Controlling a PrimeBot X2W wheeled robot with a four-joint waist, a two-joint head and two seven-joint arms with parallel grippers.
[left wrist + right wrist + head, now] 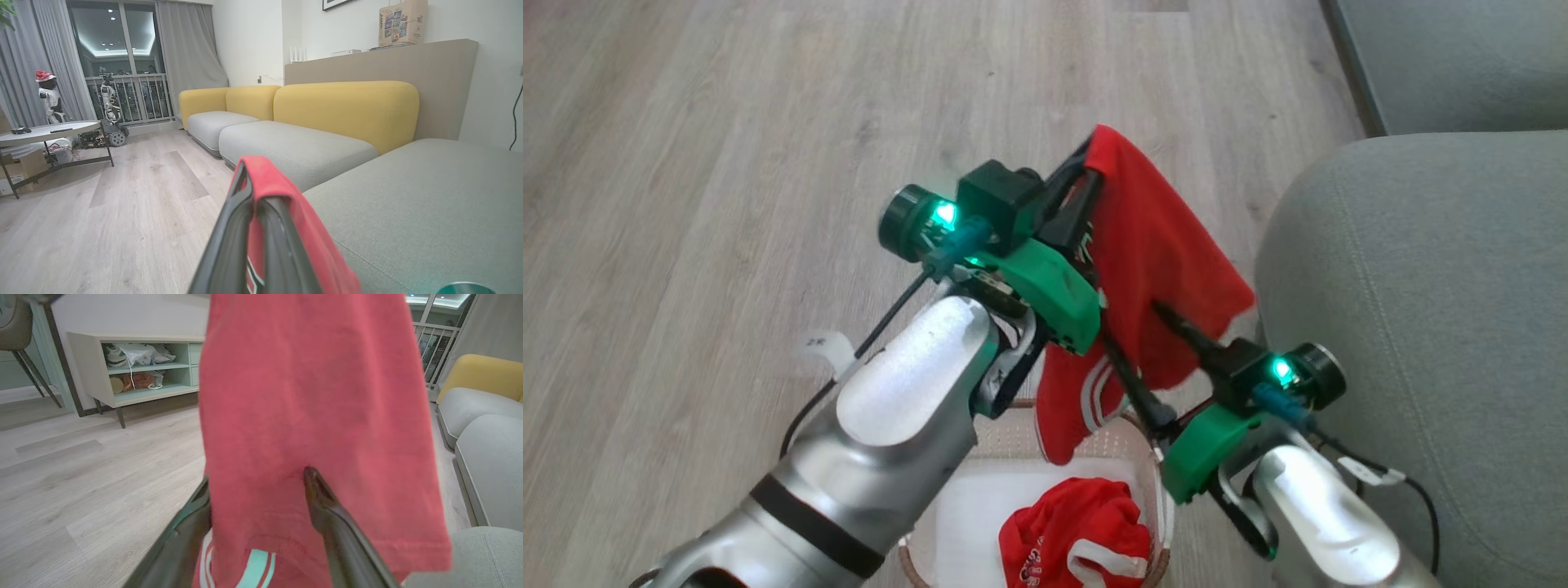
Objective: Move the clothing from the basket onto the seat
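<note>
Seat (1421, 310): broad grey-green woven cushion, rounded corner, stitched seam.
Clothing (1160, 245): thin red fabric, striped trim, hanging limp over basket (1005, 437), beside seat; second piece (1078, 539) crumpled inside.
Basket: perforated white oval.
Left gripper (1088, 173): pinching clothing's top.
Right gripper (1135, 335): jaws wide, fabric between.

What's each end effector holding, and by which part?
Left end effector is shut on the red garment at its top fold; the rest hangs above the basket. Right end effector is open, fingers straddling the hanging cloth, gripping nothing.
</note>
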